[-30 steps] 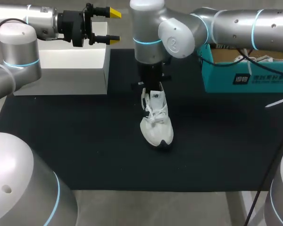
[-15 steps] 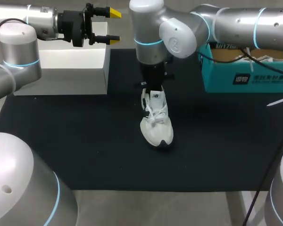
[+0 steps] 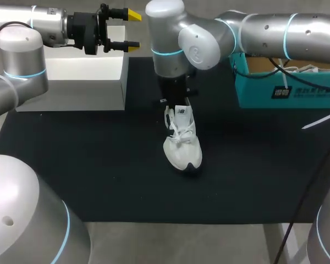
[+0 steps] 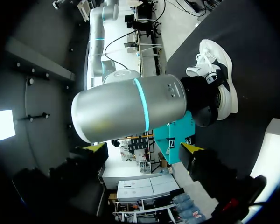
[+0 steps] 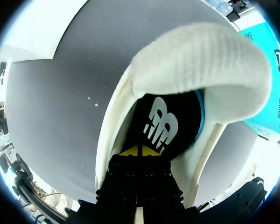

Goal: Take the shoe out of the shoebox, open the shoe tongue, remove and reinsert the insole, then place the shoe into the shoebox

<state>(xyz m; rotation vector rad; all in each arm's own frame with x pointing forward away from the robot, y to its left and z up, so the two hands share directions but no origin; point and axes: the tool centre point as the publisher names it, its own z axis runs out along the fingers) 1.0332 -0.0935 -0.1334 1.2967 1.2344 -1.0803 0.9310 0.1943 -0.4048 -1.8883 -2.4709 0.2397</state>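
Observation:
A white shoe [image 3: 181, 142] stands on the black mat [image 3: 99, 165], toe towards the front edge. My right arm reaches past the middle, and its gripper [image 3: 176, 102] points down into the shoe's heel opening. In the right wrist view that gripper [image 5: 139, 150] is shut, its yellow tips together on the black insole [image 5: 161, 122] inside the white heel collar. My left gripper [image 3: 130, 31] hangs open over the white box, holding nothing; its own view shows the gripper [image 4: 143, 149] wide apart, the shoe [image 4: 217, 70] beyond. The teal shoebox [image 3: 289, 91] sits at the back right.
A white box [image 3: 71, 77] stands at the back left, beside the mat's edge. Another white shoe's laces [image 3: 305, 69] show inside the teal shoebox. A dark cable [image 3: 305, 192] runs down the right side. Bare mat lies in front of the shoe.
My right arm's upper links have shifted slightly to the left over the shoe. The shoe and my left arm have not moved.

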